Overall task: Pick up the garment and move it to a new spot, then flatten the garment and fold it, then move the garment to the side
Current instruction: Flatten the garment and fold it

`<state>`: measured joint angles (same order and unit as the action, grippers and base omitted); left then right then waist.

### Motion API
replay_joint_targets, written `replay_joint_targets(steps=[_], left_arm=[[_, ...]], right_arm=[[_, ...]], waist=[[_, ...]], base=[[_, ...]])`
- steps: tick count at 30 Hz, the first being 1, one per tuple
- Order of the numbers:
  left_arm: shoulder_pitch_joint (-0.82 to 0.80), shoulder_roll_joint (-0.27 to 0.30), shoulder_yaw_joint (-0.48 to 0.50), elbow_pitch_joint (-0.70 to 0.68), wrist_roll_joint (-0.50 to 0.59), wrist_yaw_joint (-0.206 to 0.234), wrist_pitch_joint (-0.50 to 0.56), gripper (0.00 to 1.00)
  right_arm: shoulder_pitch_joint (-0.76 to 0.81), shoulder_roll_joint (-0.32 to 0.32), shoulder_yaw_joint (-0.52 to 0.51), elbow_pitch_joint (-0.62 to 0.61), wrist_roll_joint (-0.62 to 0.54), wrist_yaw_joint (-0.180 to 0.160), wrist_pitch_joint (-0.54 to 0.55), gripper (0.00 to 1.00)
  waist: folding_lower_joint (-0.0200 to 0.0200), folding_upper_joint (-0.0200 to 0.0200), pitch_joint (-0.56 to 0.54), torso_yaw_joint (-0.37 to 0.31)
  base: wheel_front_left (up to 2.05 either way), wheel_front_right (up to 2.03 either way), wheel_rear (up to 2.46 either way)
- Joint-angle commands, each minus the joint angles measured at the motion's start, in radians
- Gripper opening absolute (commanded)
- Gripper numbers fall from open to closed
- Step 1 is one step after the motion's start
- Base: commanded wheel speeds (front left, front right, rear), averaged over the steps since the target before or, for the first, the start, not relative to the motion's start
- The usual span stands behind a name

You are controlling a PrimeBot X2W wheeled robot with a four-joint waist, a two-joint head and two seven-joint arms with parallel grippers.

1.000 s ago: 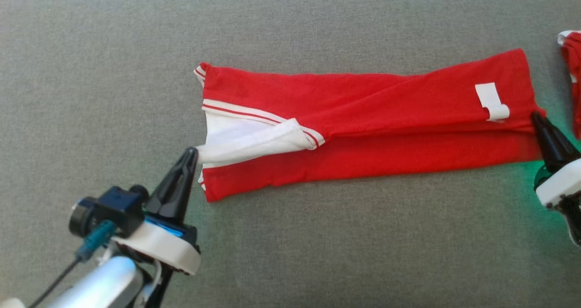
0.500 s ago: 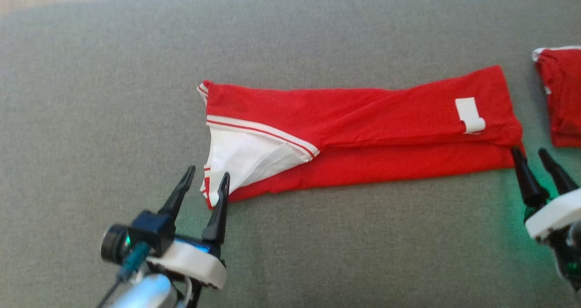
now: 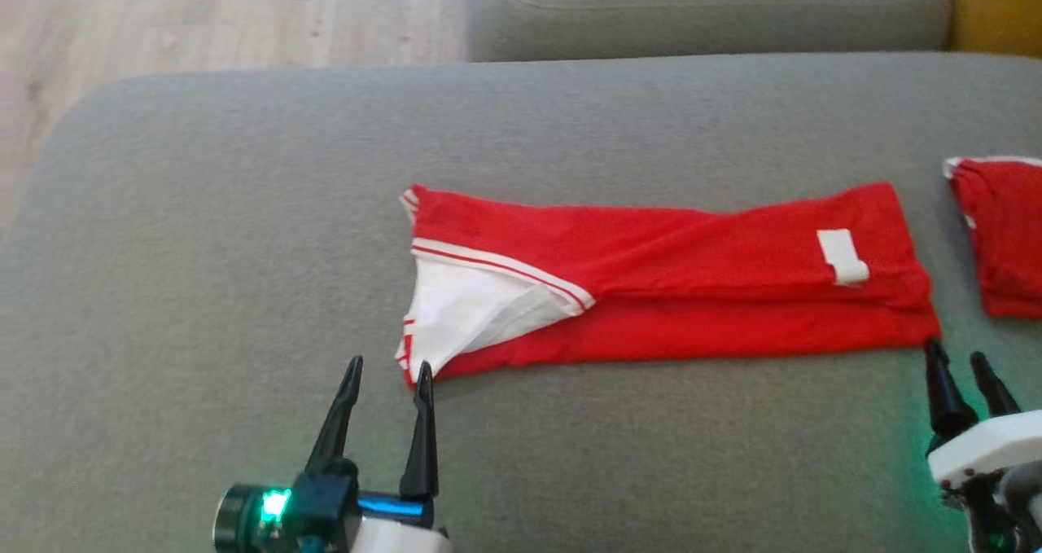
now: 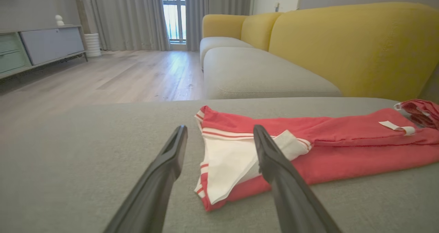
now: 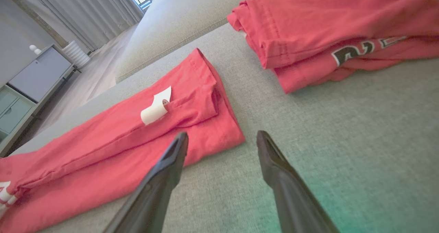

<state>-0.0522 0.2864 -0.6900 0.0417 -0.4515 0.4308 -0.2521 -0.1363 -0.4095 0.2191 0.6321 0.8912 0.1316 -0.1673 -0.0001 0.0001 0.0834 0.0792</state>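
The long, folded red cloth garment [image 3: 692, 292] with white striped trim lies flat on the grey fabric sofa cushion [image 3: 203, 252], just ahead of both claws. The left gripper [image 3: 389, 366], fingers apart and empty, points at its white end. The right gripper [image 3: 954, 351], also apart and empty, points at its red end. A folded red shirt [image 3: 1005, 235] lies beyond that claw.
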Motion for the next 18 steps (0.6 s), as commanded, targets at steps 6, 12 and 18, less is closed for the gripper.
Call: replay_joint_targets(steps=[6, 12, 18], left_arm=[[0.037, -0.054, 0.076, -0.054, 0.107, -0.031, -0.01, 1.0], [0.059, -0.093, 0.097, -0.055, 0.18, -0.063, -0.01, 1.0], [0.061, -0.129, 0.128, -0.048, 0.221, -0.093, -0.01, 1.0]], right_arm=[[-0.119, 0.012, -0.109, 0.096, -0.076, -0.001, -0.012, 1.0], [-0.207, 0.023, -0.174, 0.219, -0.136, -0.001, 0.033, 1.0], [-0.238, 0.035, -0.21, 0.331, -0.174, -0.001, 0.078, 1.0]], waist=[[0.0001, -0.0001, 0.0, 0.084], [0.0001, -0.0001, 0.03, 0.121], [0.0001, -0.0001, 0.049, 0.14]], base=[[0.0, 0.0, 0.0], [0.0, 0.0, 0.0], [0.0, 0.0, 0.0]])
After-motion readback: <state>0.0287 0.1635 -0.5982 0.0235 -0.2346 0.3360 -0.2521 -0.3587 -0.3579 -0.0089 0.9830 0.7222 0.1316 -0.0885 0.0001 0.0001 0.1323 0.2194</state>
